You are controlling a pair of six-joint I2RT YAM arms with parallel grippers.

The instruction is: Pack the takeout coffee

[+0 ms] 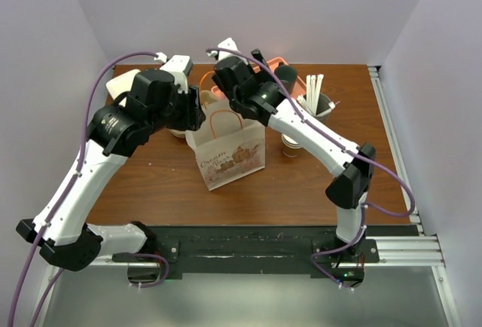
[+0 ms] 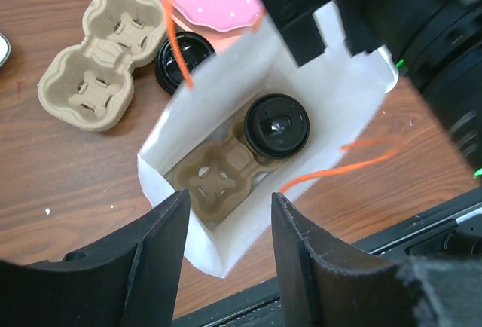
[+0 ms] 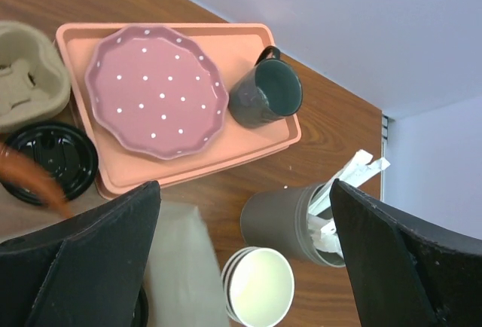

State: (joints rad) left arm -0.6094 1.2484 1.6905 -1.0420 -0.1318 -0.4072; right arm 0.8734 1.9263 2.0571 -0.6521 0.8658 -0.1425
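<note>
One takeout coffee [image 2: 276, 125], black lid on, sits upright in a slot of the pulp carrier [image 2: 215, 180] down inside the white paper bag [image 2: 331, 78]. Left gripper [image 2: 230, 206] over bag mouth, fingers apart, nothing between. Right gripper [image 3: 245, 191] spread wide, empty. Judgement: lift left straight up, clear of orange handles [image 2: 173, 25], so the bag isn't snagged

Plain pale lilac walls [image 3: 339, 10] stand beyond the right claw [image 3: 245, 191]; a brown wood-grain table [image 3: 331, 127] spreads beneath it, evenly lit.
</note>
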